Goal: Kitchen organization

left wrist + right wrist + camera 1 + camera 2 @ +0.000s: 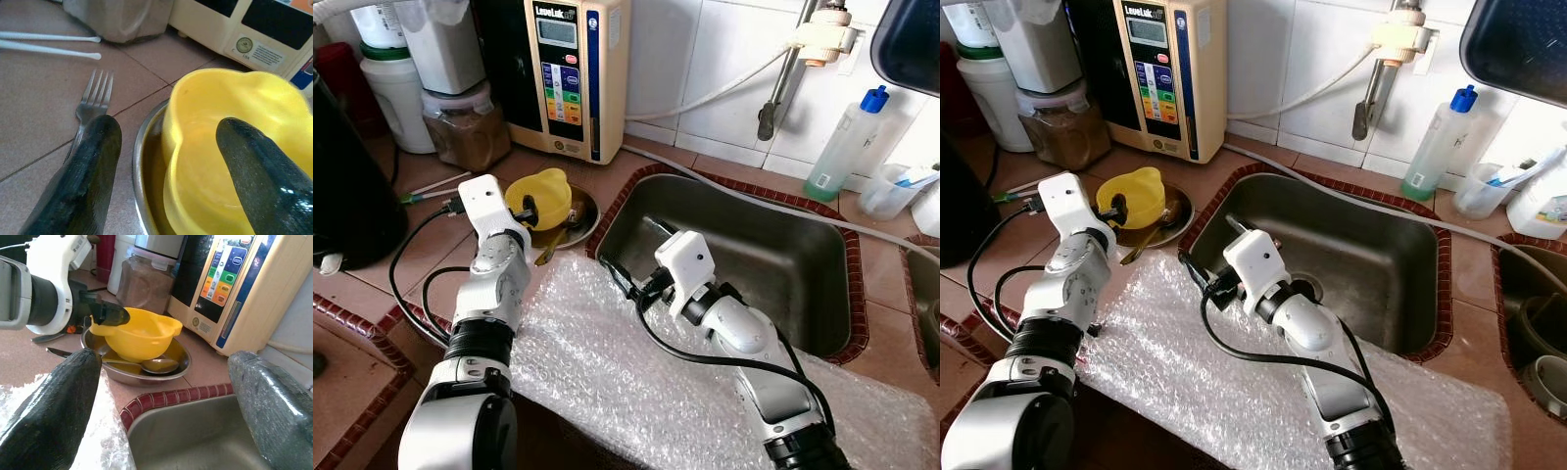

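Your left end effector point(166, 161) is spread astride the yellow bowl point(540, 197) rim, not yet pinching. Close off-centre and the bowl may tip onto the steel plate point(178, 363) (spoon point(159, 364) underneath). Right end effector point(161, 421) hovers spread.

My left gripper point(166, 161) straddles the yellow bowl's point(543, 196) rim, fingers spread. At its 12 o'clock the purifier point(570, 73) and jar point(465, 127) block travel. I note open countertop point(431, 240) at 9 o'clock, beyond the fork point(90, 105).
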Available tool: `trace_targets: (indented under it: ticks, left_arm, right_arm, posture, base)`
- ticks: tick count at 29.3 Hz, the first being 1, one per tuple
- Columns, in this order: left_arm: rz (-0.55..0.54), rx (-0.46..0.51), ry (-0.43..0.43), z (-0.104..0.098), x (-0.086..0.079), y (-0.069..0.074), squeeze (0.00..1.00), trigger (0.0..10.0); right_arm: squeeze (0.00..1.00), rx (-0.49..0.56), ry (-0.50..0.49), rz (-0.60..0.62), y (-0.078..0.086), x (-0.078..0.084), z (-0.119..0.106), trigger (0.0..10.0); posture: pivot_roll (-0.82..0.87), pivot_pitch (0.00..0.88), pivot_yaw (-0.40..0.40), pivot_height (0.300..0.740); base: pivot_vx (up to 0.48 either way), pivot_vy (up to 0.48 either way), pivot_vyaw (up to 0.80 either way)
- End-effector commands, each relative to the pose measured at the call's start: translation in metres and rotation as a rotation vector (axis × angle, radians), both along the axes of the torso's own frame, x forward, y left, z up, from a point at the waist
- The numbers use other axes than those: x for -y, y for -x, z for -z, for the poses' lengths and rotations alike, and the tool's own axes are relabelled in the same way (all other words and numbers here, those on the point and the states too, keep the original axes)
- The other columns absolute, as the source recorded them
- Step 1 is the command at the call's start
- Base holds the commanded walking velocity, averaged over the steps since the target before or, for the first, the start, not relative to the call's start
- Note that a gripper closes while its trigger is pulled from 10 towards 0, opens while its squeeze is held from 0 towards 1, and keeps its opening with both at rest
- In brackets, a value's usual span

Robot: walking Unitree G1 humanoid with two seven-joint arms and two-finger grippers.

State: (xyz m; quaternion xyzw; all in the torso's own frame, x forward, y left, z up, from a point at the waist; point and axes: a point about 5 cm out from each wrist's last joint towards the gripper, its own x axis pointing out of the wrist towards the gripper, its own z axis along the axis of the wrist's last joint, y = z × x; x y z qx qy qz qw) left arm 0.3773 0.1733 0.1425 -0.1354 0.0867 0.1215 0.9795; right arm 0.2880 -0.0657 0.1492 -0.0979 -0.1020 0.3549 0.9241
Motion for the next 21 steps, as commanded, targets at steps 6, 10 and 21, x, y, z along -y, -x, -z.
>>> trace_targets:
  ticks: [6,10,21]
  left_arm:
    - [0.007,-0.019,0.042,-0.0007,-0.0032,-0.0011,0.00,0.0]
    - [0.001,-0.021,0.046,-0.0004,-0.0057,-0.0004,0.00,0.0]
    - [-0.015,-0.024,0.056,0.0003,-0.0091,0.0011,0.00,0.0]
  right_arm:
    - [0.00,-0.005,0.008,-0.002,-0.0010,0.0001,-0.0009,10.0]
    - [0.00,-0.008,0.016,-0.003,-0.0012,0.0000,0.0009,10.0]
    - [0.00,-0.011,0.019,0.015,-0.0023,0.0021,0.0030,10.0]
  posture:
    - [0.11,0.000,0.000,0.740]
    - [0.11,0.000,-0.001,0.740]
    - [0.12,0.000,0.000,0.740]
  base:
    - [0.000,0.000,0.00]
    - [0.000,0.000,0.00]
    - [0.000,0.000,0.00]
